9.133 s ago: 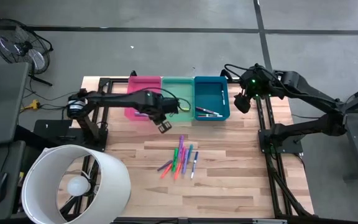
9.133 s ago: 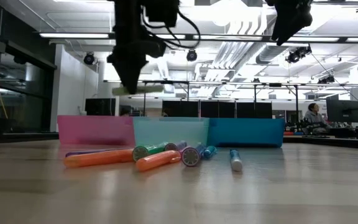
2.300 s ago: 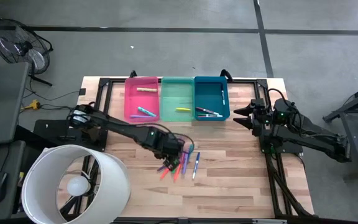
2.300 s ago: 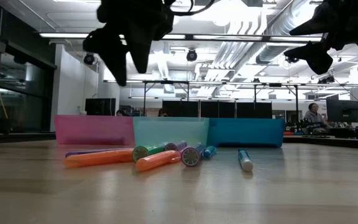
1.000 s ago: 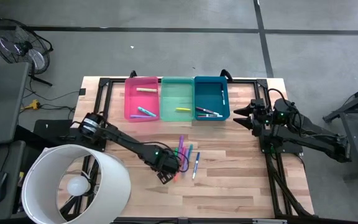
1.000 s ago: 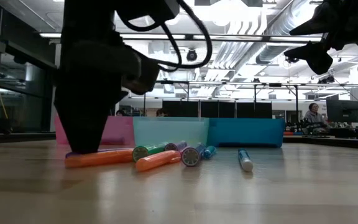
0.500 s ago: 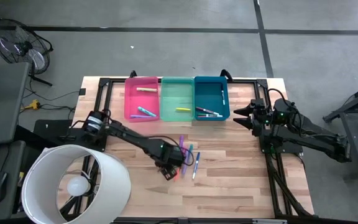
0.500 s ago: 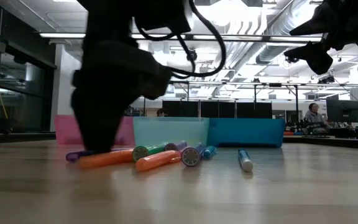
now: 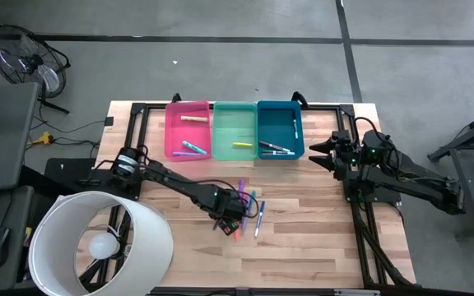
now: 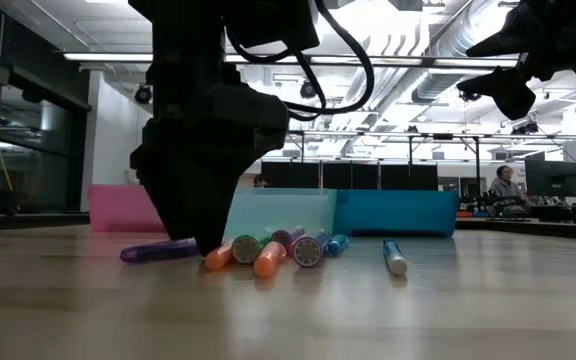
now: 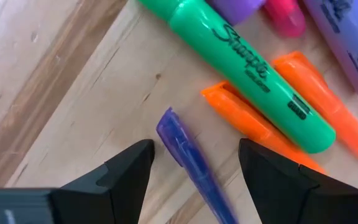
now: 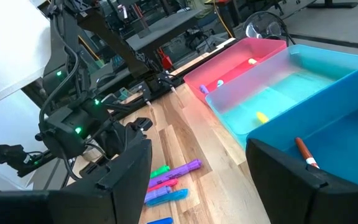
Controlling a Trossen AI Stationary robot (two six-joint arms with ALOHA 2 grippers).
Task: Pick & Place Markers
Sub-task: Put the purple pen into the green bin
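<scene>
Left gripper [image 9: 227,224] down at the wooden table [image 9: 303,238], low over the loose cluster of thin pen-like markers [image 9: 243,209] in the middle of the boards; fingers [image 11: 126,171] spread apart, straddling a slim purple marker [image 11: 191,165] that lies flat on the wood, not clamped on it. Just beside that one, two orange markers [image 11: 253,124] and a fat green marker [image 11: 253,68] lying across them, with purple and pink ones at the far edge of the wrist view. From table height, marker ends facing the camera: a purple marker [image 10: 158,251] lying apart from the others, two orange ones [image 10: 268,258], and a blue-and-white marker [image 10: 394,257] a little off from the pile.

Behind the cluster, three rectangular plastic bins side by side: pink bin [image 9: 171,131], green bin [image 9: 218,131], blue bin [image 9: 300,131], the green one with a single marker already inside, the others with a few each.

Right gripper [image 9: 322,154] raised above the table's right edge near the blue bin, well apart from the cluster, fingers parted and holding nothing.
</scene>
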